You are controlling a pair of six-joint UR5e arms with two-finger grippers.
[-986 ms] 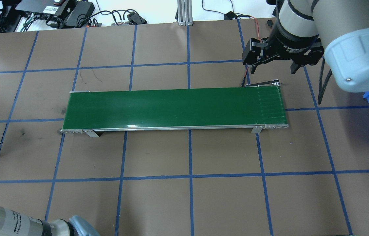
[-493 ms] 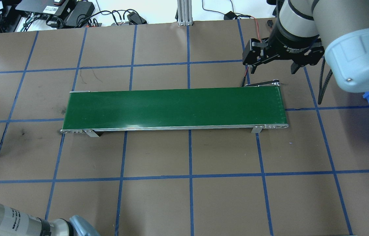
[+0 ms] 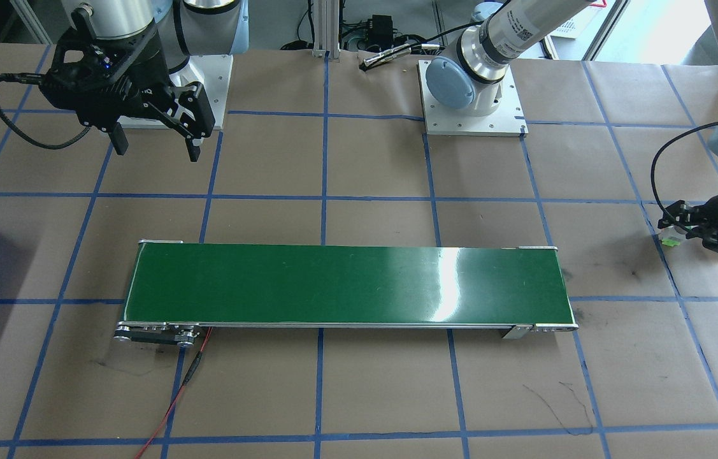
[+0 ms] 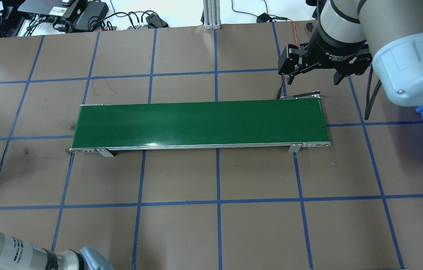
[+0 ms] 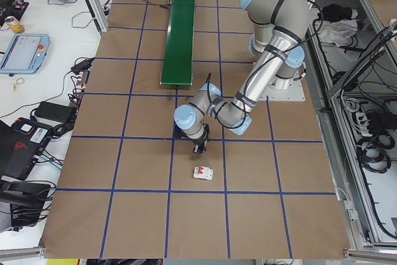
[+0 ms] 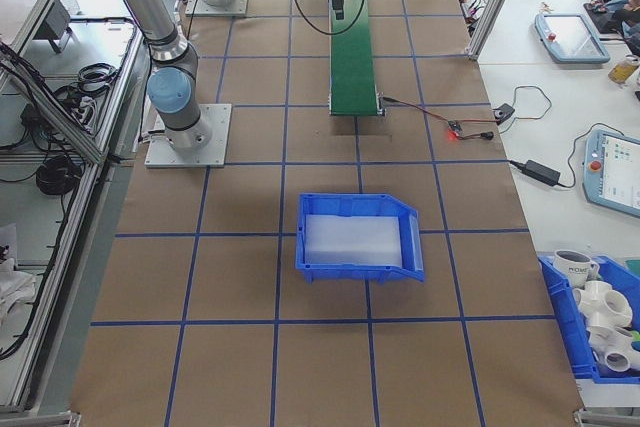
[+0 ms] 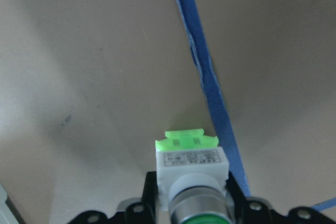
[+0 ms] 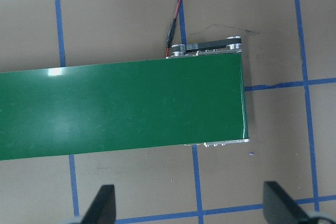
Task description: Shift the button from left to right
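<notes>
One end effector [image 3: 674, 231] (left) grips button [image 7: 191, 164].

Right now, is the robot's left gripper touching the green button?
Touching. The left wrist view shows the button pinched between the left gripper's black fingers, still down at the paper.

A table [image 4: 181, 232] covered in brown paper was marked into squares by blue tape lines [image 4: 219, 176]. A long green conveyor belt [image 4: 200, 123] was laid lengthwise near the middle of the table, with a red wire [image 3: 174, 398] trailing from one end toward the operators' edge. A blue bin [image 6: 358, 237] was set on the surface toward the table's right end. A white circuit breaker with a red lever [image 5: 203, 173] was seen lying toward the left end, well apart from the belt. Two arm base plates [image 3: 472, 95] were mounted along the robot's edge.
</notes>
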